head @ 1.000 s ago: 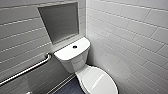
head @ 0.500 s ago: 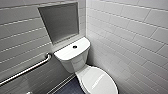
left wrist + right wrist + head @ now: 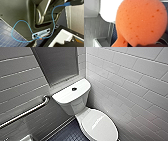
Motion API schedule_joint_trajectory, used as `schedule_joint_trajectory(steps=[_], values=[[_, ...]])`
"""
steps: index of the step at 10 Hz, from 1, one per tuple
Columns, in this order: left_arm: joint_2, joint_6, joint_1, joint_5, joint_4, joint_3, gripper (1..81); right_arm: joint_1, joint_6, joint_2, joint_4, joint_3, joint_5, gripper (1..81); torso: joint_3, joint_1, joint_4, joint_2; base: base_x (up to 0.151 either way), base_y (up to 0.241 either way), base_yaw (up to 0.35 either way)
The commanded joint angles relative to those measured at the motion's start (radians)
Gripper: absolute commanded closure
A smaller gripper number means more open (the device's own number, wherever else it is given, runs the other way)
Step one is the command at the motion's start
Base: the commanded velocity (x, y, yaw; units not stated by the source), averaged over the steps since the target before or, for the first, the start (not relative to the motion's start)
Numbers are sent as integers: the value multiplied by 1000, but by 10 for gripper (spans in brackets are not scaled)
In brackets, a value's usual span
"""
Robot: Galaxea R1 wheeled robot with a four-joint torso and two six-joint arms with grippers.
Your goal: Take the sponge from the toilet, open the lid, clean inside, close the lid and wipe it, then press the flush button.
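Note:
The white toilet [image 3: 75, 100] stands in the corner, in the middle of the head view. Its boxy tank carries a dark round flush button [image 3: 74, 89] on top. The oval lid [image 3: 100, 125] lies shut over the bowl. The orange-red sponge [image 3: 140, 21] looms large and close in the right wrist view, pinched narrow at one end where my right gripper is shut on it. Behind the sponge shows a white rounded part of the toilet [image 3: 109, 10]. My left gripper stands open and holds nothing that I can see.
A metal grab bar [image 3: 27, 112] runs along the left wall, beside the tank. A grey recess [image 3: 56, 63] sits above the tank, and the tiled right wall [image 3: 140, 84] is close to the bowl. The floor [image 3: 67, 133] is dark blue tile. A blue cable [image 3: 15, 28] loops across the robot's body.

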Motion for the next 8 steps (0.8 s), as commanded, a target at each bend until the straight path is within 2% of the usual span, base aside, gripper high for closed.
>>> schedule_joint_trajectory(steps=[1,4,5,8], values=[[-14,1,21,36,11,26,10,196,4,-81,34,50,-170,811,1,64,0,-100,0,0,0],[21,1,23,36,11,-6,10,379,4,-49,68,45,-299,811,-11,91,0,-142,0,0,0],[31,1,23,36,11,-15,10,425,6,-20,76,30,-342,811,-11,48,0,-79,0,0,0],[40,1,23,36,11,-23,10,536,9,100,106,-26,-429,811,-12,83,0,-140,0,0,0]])
